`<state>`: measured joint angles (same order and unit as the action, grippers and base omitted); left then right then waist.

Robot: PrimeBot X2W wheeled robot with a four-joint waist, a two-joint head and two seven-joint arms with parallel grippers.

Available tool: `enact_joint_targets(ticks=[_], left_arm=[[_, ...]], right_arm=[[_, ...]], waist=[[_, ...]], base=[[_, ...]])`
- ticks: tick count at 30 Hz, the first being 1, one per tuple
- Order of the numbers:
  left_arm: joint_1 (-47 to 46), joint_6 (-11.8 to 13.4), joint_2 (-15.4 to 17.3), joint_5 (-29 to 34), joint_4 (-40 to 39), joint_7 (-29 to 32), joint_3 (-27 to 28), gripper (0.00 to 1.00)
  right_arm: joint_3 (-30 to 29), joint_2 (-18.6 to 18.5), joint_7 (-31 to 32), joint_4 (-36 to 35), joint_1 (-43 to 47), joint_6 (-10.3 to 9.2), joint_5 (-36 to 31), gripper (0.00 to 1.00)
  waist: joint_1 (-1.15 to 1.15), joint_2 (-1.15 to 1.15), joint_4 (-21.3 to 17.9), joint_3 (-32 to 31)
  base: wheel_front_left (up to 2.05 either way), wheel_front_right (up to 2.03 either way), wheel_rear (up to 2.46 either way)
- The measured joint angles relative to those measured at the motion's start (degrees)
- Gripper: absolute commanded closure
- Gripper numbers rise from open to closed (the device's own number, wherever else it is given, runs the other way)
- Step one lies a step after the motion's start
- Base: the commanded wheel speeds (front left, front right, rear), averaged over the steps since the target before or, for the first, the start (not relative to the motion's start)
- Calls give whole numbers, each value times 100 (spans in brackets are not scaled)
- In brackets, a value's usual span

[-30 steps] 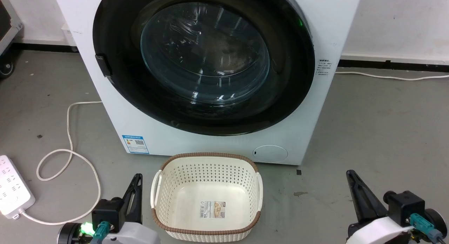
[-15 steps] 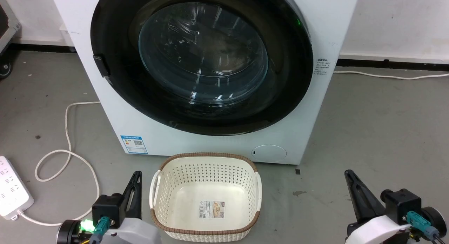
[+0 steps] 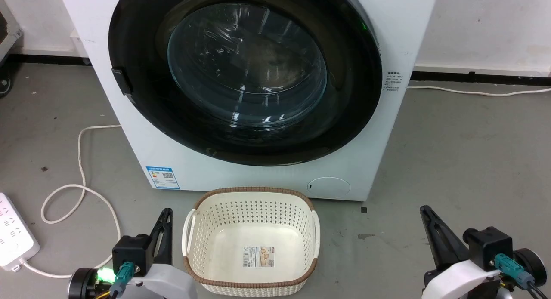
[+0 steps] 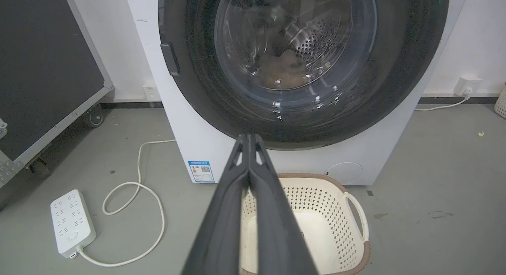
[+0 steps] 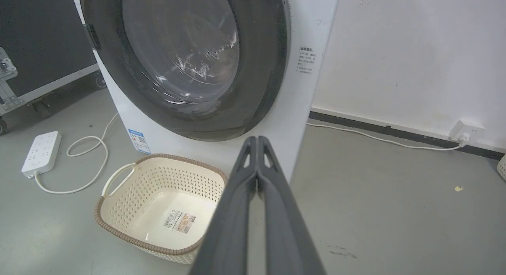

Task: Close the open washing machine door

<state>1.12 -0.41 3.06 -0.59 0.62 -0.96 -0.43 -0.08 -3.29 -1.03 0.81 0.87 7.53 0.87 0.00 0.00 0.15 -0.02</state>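
Washing machine door (image 3: pixel 245 71) at upper centre of head view, seems flush on washing machine (image 3: pixel 258 178); latch cannot be judged. Left gripper (image 3: pixel 167 217) at lower left and right gripper (image 3: pixel 428 217) at lower right, fingers pressed together, empty. Risks: half-latched door springs open; arm reaching forward knocks basket (image 3: pixel 252 190).

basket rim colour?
Brown woven-look band on the cream perforated basket; clearest in the head view.

We carry our left gripper (image 3: pixel 166 215) low at the head view's lower left and our right gripper (image 3: pixel 425 212) low at its lower right, well apart, each with its two long dark fingers pressed together, tips pointing up that view.
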Motion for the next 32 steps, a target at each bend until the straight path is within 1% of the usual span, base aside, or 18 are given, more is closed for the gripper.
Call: enact_joint_targets(ticks=[5, 32], left_arm=[[-17, 24, -8, 43, -30, 93, 25, 100], [-25, 24, -18, 43, -38, 94, 37, 100]], right_arm=[[7, 11, 94, -35, -5, 0, -44, 100], [10, 14, 96, -48, -7, 0, -45, 100]], waist=[[0, 0, -16, 2], [0, 0, -16, 2]], base=[[0, 0, 0], [0, 0, 0]])
